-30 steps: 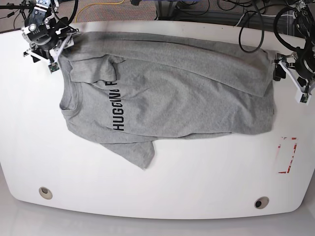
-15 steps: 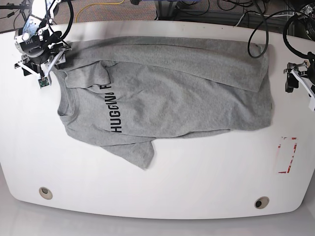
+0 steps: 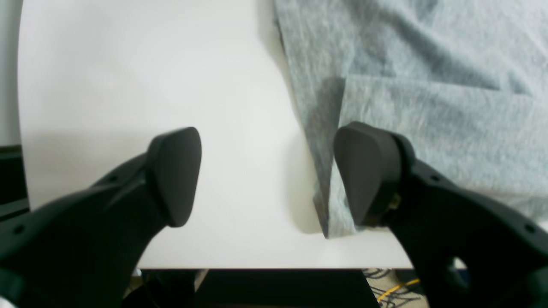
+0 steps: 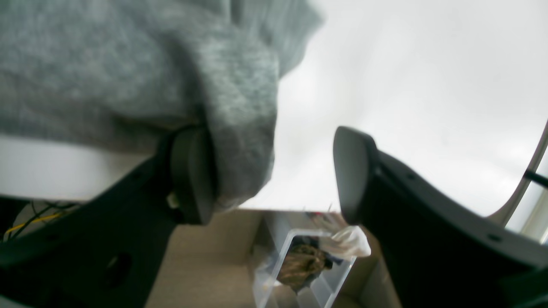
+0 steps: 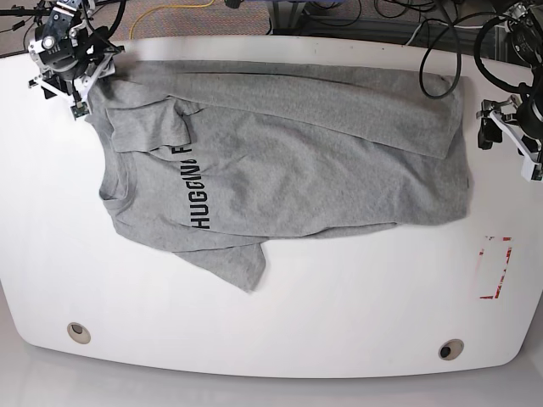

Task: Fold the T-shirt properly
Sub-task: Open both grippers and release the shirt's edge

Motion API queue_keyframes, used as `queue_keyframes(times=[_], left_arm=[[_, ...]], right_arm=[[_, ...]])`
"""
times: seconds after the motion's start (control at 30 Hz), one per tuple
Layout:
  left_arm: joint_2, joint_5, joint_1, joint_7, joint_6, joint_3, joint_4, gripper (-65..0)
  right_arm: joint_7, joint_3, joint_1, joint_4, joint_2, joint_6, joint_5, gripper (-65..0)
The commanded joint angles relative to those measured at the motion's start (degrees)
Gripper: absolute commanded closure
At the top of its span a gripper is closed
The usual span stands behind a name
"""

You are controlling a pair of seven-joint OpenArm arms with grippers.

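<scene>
The heather-grey T-shirt (image 5: 305, 153) lies spread on the white table (image 5: 339, 314), its black lettering facing up and its far side folded over toward the middle. My right gripper (image 5: 68, 85) is at the shirt's far left corner. In the right wrist view its jaws (image 4: 274, 175) stand apart, with T-shirt cloth (image 4: 128, 64) draped over one finger (image 4: 192, 175) and a wide gap to the other. My left gripper (image 5: 509, 144) hovers just off the shirt's right edge. It is open (image 3: 272, 179) over bare table, one finger (image 3: 368, 175) beside the T-shirt's corner (image 3: 428, 85).
A red-outlined rectangle (image 5: 495, 267) is marked on the table at the right. Two round holes (image 5: 78, 332) (image 5: 450, 349) sit near the front edge. Black cables (image 5: 441, 51) hang over the far edge. A clear plastic box (image 4: 308, 265) stands on the floor below the table edge.
My right gripper has moved only slightly at the far left corner. My left gripper has shifted slightly along the right edge, staying off the cloth.
</scene>
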Motion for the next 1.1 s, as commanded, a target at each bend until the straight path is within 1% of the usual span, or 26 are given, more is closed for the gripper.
queue_keyframes(times=[0.0,0.17,0.4,0.63,0.73,0.93,1.07], left_arm=[[-1.1,-0.2,-0.3,-0.8,-0.1,-0.5,0.8,-48.5],[-1.0,-0.2,-0.3,-1.1,-0.1,1.7,0.8,-48.5],[-1.0,-0.2,-0.3,-3.9,0.0,4.5,0.8,-48.5],[-1.0,-0.2,-0.3,-4.0,0.1,4.7,0.8,-48.5],[-1.0,-0.2,-0.4,-4.0,0.2,4.7,0.8,-48.5],[-1.1,-0.2,-0.5,-4.1,0.2,4.7,0.8,-48.5],[-1.1,-0.2,-0.5,-4.1,0.2,4.8,0.8,-48.5]], right_arm=[[1.6,0.4,0.2,1.0,1.7,-0.3,0.3,-39.8],[1.2,0.4,3.0,1.1,1.9,-0.3,-0.1,-39.6],[-0.3,0.0,5.5,1.2,2.2,-0.3,0.4,-39.6],[-0.5,-0.1,11.1,1.2,1.7,-0.3,0.1,-39.5],[-2.2,-0.1,12.8,1.1,1.7,-0.3,0.0,-39.5],[-3.3,-0.3,14.9,0.8,1.6,-0.3,0.4,-39.5],[-5.9,-3.0,14.5,1.0,2.1,-0.3,0.1,-39.5]])
